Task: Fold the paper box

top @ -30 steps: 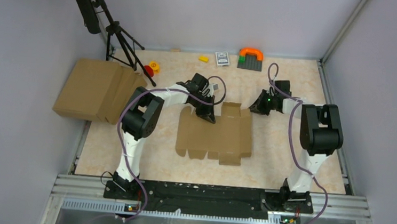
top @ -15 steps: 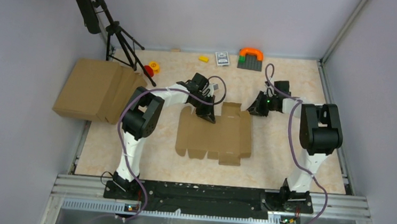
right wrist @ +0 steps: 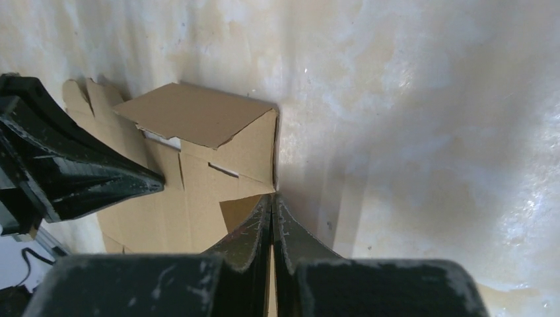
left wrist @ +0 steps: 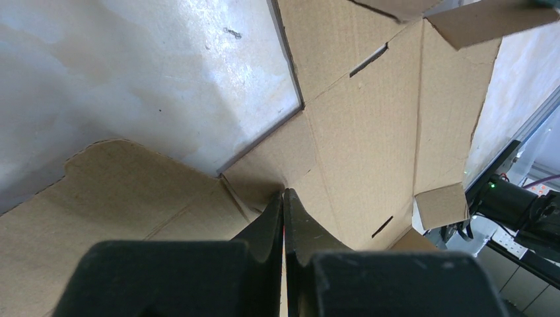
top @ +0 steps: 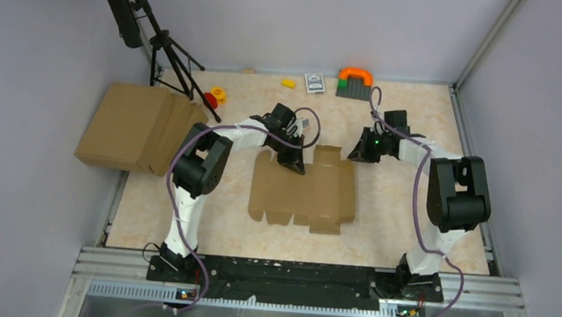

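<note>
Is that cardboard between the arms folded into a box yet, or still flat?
Mostly flat. The paper box lies spread on the table; only its end by the right gripper stands raised.

Small brown die-cut cardboard paper box (top: 305, 194) lying near the middle of the pale marbled table (top: 394, 220), between both arms. Black left gripper (top: 298, 167) over its far-left part, black right gripper (top: 352, 156) at its far-right corner. Left of it, at table edge, large brown cardboard (top: 133, 126) box; behind that, black tripod (top: 167, 46). Along far edge, yellow block (top: 288, 83), card pack (top: 314, 82), orange arch (top: 355, 75).
</note>
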You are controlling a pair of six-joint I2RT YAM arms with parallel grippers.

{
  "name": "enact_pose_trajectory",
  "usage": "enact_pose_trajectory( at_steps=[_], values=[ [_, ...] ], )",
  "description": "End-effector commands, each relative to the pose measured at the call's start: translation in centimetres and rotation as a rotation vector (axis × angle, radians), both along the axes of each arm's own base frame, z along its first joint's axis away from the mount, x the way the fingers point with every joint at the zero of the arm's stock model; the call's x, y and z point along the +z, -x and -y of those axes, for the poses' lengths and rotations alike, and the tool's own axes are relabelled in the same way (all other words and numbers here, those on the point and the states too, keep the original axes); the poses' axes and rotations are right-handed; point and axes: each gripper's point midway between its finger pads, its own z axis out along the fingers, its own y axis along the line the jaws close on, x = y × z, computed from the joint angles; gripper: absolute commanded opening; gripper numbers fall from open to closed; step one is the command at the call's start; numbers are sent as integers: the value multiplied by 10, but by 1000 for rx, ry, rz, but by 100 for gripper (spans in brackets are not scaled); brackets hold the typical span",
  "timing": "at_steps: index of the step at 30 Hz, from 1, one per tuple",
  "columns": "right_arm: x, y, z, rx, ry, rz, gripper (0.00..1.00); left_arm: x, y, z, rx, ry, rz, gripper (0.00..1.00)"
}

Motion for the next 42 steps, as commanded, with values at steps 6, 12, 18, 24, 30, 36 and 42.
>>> enact_pose_trajectory(
  at_steps=[6,12,18,24,30,36,42],
  values=[
    [-1,18,1,33,142,34,0,-22,-9,-13,25,-98,30,0],
    [-30,33,18,-26,221,-33,0,-23,-9,-14,28,-104,30,0],
    [-12,32,16,-20,203,23,0,-24,-9,-14,28,-110,27,0],
    [11,31,17,-22,196,81,6,-22,-10,-13,27,-108,30,0],
    [26,30,11,5,183,98,7,-22,-9,-14,25,-113,30,0],
    [14,42,10,29,180,67,7,-20,-9,-14,25,-114,32,0],
    [-7,61,14,37,218,18,6,-21,-9,-15,27,-116,32,0]
  ],
)
